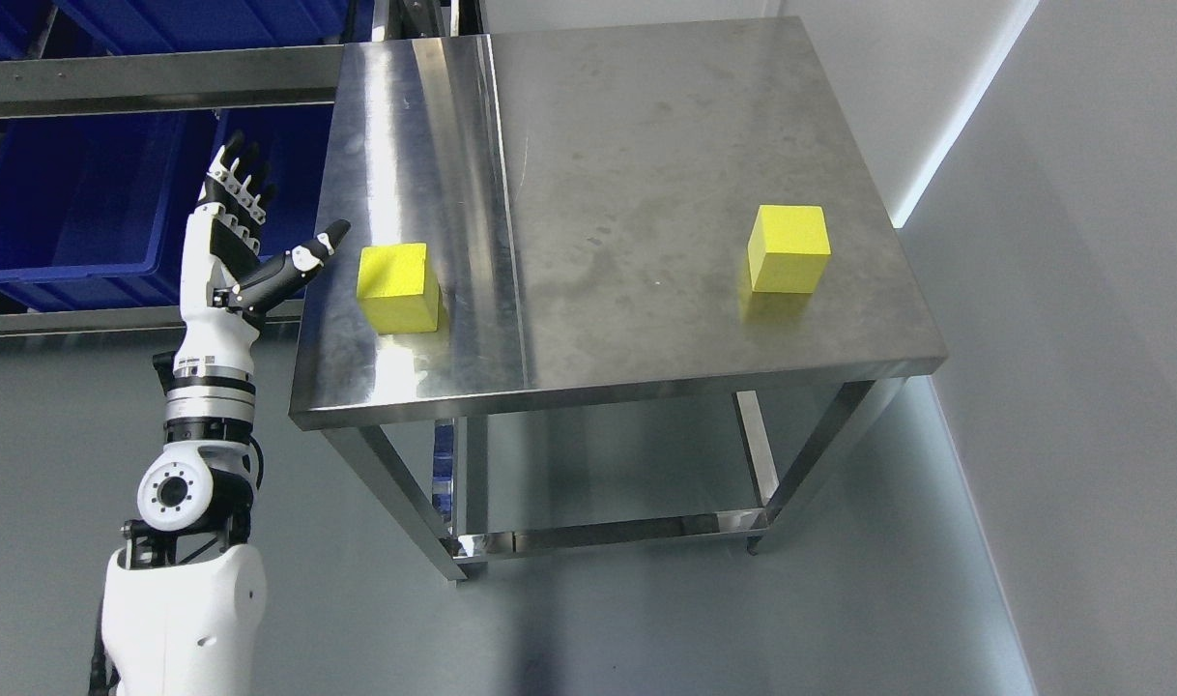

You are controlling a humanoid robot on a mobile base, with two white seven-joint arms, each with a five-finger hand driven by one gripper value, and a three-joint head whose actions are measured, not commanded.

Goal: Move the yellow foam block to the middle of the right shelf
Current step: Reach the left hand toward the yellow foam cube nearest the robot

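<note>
Two yellow foam blocks sit on a stainless steel table [646, 145]. One yellow foam block [397, 287] lies near the table's left edge, toward the near side; the other yellow block [788, 248] rests well apart on the right side. The left hand [231, 251] is raised just left of the table edge, its fingers [245, 174] spread open and holding nothing, thumb pointing toward the left block without touching it. Blue storage bins [76, 203] on metal shelving stand behind the hand at far left. A pale wall [1081, 338] closes off the right side.
</note>
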